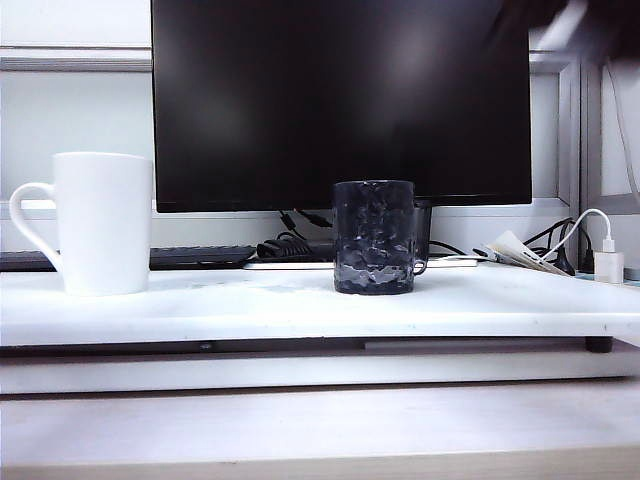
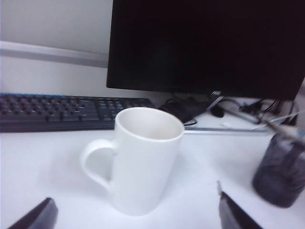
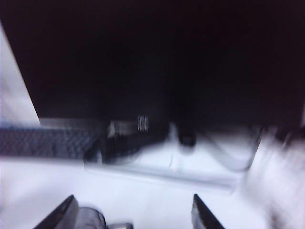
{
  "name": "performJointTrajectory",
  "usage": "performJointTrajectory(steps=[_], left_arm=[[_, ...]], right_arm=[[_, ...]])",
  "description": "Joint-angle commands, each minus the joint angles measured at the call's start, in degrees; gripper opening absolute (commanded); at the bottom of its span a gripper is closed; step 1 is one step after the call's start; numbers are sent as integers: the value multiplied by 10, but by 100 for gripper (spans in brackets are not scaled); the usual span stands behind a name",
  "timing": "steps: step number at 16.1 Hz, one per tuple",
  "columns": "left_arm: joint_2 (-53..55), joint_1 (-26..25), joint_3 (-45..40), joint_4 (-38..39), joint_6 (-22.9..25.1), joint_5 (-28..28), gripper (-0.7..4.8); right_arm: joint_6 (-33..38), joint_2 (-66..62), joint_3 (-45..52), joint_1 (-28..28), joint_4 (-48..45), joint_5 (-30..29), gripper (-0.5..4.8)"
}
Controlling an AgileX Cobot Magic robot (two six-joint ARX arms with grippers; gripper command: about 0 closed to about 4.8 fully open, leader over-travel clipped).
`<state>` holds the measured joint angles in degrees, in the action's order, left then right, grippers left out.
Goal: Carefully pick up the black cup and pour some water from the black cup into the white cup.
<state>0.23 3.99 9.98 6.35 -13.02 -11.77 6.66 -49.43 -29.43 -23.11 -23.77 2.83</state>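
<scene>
we see the black cup (image 1: 374,237) upright on the counter (image 1: 300,305), well right of the white cup (image 1: 103,222). left end effector (image 2: 136,214) is open before the white cup; right end effector (image 3: 133,214) is open, its view blurred. a fast approach risks toppling the black cup.

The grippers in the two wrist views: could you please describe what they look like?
Little of them shows. The left gripper appears only as two dark, wedge-shaped fingertips, matte black or charcoal, with no visible markings or cables. The right gripper shows the same kind of dark, pointed fingertips, blurred. In the exterior view only a dark blur at the upper right corner hints at an arm.
</scene>
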Motion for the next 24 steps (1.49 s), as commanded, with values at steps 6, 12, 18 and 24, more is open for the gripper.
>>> performJointTrajectory(steps=[6, 12, 18, 24], left_arm=[[0, 0, -40, 8, -6, 28, -5], [0, -1, -94, -30, 106, 52, -6], [0, -1, -94, -65, 106, 105, -5], [0, 0, -94, -36, 100, 103, -5]], right_arm=[[-30, 447, 77, 0, 336, 17, 270], [-24, 443, 290, 9, 222, 144, 261], [-58, 444, 290, 153, 162, 85, -1], [-52, 444, 290, 227, 181, -26, 0]])
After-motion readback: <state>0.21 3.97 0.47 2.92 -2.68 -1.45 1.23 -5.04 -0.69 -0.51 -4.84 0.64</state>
